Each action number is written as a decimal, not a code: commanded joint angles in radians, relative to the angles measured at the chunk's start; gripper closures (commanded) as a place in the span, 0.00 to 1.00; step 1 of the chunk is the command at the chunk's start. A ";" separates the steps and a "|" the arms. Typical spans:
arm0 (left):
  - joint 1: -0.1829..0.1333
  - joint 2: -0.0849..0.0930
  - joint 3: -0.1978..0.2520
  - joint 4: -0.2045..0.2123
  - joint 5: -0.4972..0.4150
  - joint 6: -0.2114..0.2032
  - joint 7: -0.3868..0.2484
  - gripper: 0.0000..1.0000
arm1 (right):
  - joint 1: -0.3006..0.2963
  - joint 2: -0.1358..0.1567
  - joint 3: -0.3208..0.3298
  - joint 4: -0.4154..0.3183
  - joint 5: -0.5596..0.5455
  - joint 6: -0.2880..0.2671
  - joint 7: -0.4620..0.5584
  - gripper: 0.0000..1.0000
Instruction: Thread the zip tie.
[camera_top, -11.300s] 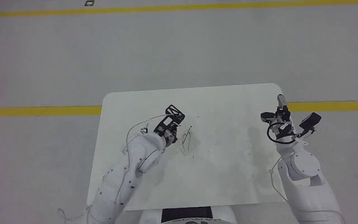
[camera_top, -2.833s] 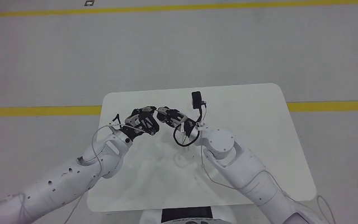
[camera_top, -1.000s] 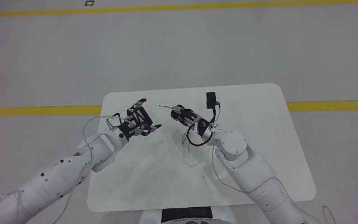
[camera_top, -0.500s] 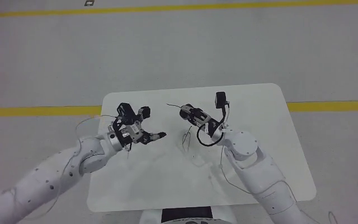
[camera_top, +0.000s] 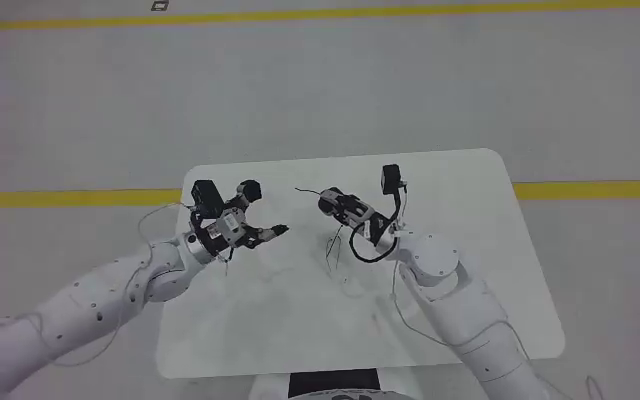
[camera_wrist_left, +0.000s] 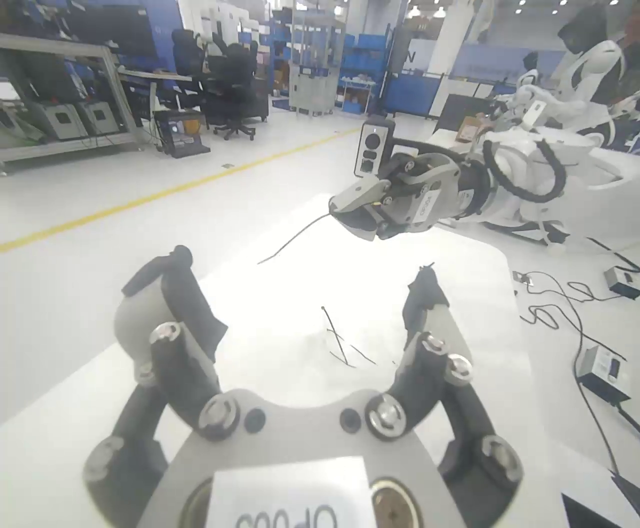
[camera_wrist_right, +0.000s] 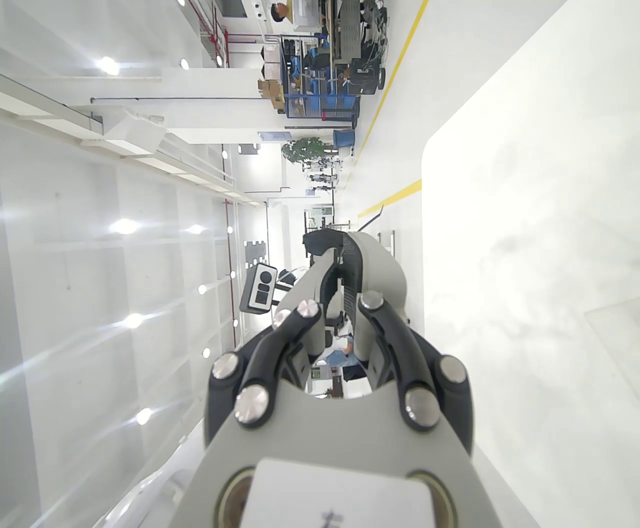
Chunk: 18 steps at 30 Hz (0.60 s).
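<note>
Looking down in the top view, we see the left gripper (camera_top: 263, 210) at centre left of the frame, its fingers spread wide around nothing. Just right of it, apart, the right gripper (camera_top: 326, 198) pinches the zip tie (camera_top: 308, 190), whose free end points toward the left gripper. Loose zip ties (camera_top: 336, 247) lie on the white table (camera_top: 450, 290) below.

In the left wrist view, we see the left gripper (camera_wrist_left: 302, 265) gaping, and beyond it the right gripper (camera_wrist_left: 350, 222) clamping the zip tie (camera_wrist_left: 292, 240) above the table.

In the right wrist view, we find that gripper's fingers (camera_wrist_right: 375, 265) pressed together.
</note>
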 joint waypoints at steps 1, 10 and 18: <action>-0.001 -0.004 0.000 0.006 0.002 0.000 0.025 0.00 | 0.000 0.000 -0.001 0.001 0.000 0.000 0.000 1.00; -0.016 -0.009 0.000 0.033 -0.005 0.000 0.023 0.00 | 0.000 0.000 -0.005 0.005 0.001 -0.004 0.002 1.00; -0.020 -0.017 -0.044 0.044 -0.057 0.012 0.027 0.00 | -0.005 -0.001 -0.014 0.000 -0.015 -0.009 -0.012 1.00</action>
